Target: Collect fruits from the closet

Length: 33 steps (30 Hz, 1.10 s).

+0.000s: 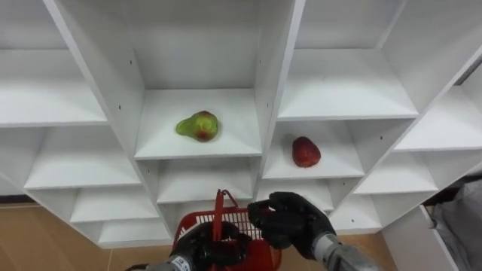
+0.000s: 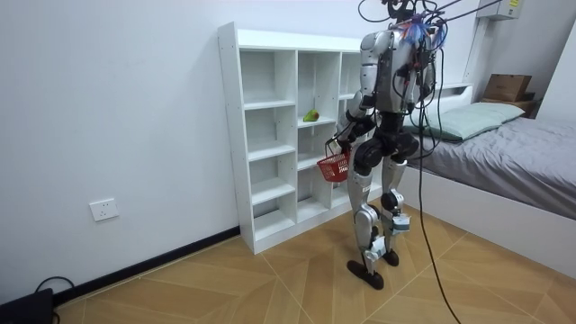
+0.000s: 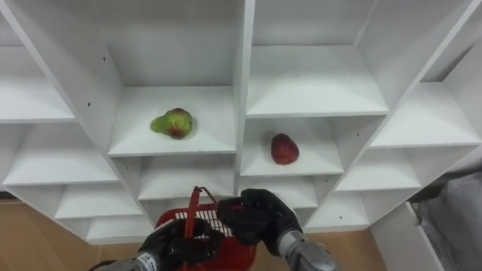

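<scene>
The robot is seen standing upright, close before a white closet (image 1: 265, 83) of open compartments, with a bed (image 2: 517, 148) behind it at the room view's right. Two fruits are left on the shelves. A pear (image 1: 198, 126), green with a red blush, is laid on its side in the middle column; its long axis runs across the shelf, the narrow end is pointed to the left and the broad, reddened end to the right. A red fruit (image 1: 306, 151) is set in the next column to the right, on a shelf a little lower, near the middle of that shelf's width; its long axis runs from the shelf's front toward the back. Both fruits are well apart from the hands, above and beyond them. A red basket (image 1: 197, 223) is held low in front of the closet, below the pear's compartment, its handle (image 1: 219, 205) raised upright. The left hand (image 1: 213, 245) is closed round the lower part of that handle, so the basket is carried by it; in the room view the basket is seen hanging at hip height between the robot and the closet. The right hand (image 1: 292, 222) is held just beside the handle, over the basket's right rim, its back turned upward and its fingers (image 1: 265, 213) curled in, with nothing seen in them. The red fruit is placed almost straight above this hand.
</scene>
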Motion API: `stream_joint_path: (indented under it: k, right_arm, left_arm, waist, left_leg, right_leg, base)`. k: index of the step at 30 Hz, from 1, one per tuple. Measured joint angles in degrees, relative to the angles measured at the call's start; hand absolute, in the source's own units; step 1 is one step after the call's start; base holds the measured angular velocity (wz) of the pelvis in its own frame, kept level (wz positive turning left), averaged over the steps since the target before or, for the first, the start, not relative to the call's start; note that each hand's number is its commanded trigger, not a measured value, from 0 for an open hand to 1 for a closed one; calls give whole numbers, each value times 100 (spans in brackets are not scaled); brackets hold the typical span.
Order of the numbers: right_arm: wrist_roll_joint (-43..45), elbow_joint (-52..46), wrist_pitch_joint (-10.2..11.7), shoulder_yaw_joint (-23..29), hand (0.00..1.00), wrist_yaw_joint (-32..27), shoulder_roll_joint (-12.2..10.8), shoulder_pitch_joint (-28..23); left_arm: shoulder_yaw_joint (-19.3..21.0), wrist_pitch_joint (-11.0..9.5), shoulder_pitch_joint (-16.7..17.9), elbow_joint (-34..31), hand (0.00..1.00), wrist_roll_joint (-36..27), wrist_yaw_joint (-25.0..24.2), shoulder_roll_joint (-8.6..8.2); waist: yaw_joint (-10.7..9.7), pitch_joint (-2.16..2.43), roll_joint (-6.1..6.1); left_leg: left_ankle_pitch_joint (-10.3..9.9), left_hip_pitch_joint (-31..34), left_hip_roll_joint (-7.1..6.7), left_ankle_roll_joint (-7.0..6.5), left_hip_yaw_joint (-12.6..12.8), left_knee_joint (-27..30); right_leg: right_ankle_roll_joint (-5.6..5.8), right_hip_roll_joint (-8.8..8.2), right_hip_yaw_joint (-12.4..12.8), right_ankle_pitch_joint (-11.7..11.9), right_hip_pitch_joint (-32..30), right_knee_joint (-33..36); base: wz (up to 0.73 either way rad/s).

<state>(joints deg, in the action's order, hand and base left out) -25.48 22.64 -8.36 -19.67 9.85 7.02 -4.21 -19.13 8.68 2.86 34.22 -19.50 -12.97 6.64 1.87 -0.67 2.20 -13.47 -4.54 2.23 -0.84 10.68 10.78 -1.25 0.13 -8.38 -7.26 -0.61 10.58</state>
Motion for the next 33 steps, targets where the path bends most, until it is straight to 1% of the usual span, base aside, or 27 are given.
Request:
stream_joint_path:
  k: [5, 9, 12, 13, 16, 20, 23, 33]
  right_arm:
    - [-363, 590, 0, -245, 100, 39, -32, 209]
    - [-587, 704, 0, -392, 100, 14, -32, 233]
    - [-689, 831, 0, -393, 100, 13, -28, 245]
    - [-741, 865, 0, -396, 100, 5, -27, 245]
    - [-860, 992, 4, -395, 100, -36, -57, 285]
    - [-1020, 1041, 12, -393, 100, -52, -82, 336]
    - [-1058, 1095, 26, -396, 100, -51, -72, 379]
    - [-1060, 1344, 94, -433, 100, -51, -88, 431]
  left_arm:
    - [-36, 4, 0, 4, 100, 8, 3, -9]
    - [-94, 4, 0, 3, 100, 8, 72, -9]
    - [-155, 4, -1, 0, 100, 148, 159, -12]
    - [-175, 4, 0, -6, 100, 169, 174, -13]
    - [-246, 4, 1, -13, 100, 178, 286, -18]
    - [-249, 10, 3, -228, 100, 552, 351, -16]
    - [-253, 10, 3, -309, 100, 670, 357, -16]
    - [-308, 9, 3, -316, 100, 675, 357, -16]
  waist:
    - [9, 5, 18]
    - [14, 7, 27]
    - [5, 21, 42]
    - [9, 22, 48]
    - [19, 18, 43]
    - [23, 3, 21]
    - [17, 1, 17]
    - [19, -15, 52]
  left_leg:
    - [0, 0, 3, 0, -5, -1]
    - [0, -8, 1, 0, -15, -1]
    - [0, -29, -3, 0, -64, 3]
    - [0, -35, -4, 0, -125, 6]
    - [0, -72, -5, 0, -151, 5]
    - [0, -64, -7, 0, -152, 4]
    - [0, -69, -6, 0, -159, 3]
    - [0, -63, -7, 0, -174, 0]
  right_leg:
    - [0, -2, -4, -1, 1, 0]
    - [0, -3, -19, -1, 17, -9]
    - [5, -3, -103, 6, 113, -88]
    - [5, -2, -130, 6, 136, -95]
    - [4, 0, -156, 5, 189, -101]
    - [4, 3, -114, 4, 183, -105]
    - [3, 6, -117, 4, 187, -102]
    - [6, 2, -124, 2, 185, -108]
  base:
    - [0]
    - [1]
    - [14]
    - [17]
    - [7]
    - [0]
    - [0]
    - [0]
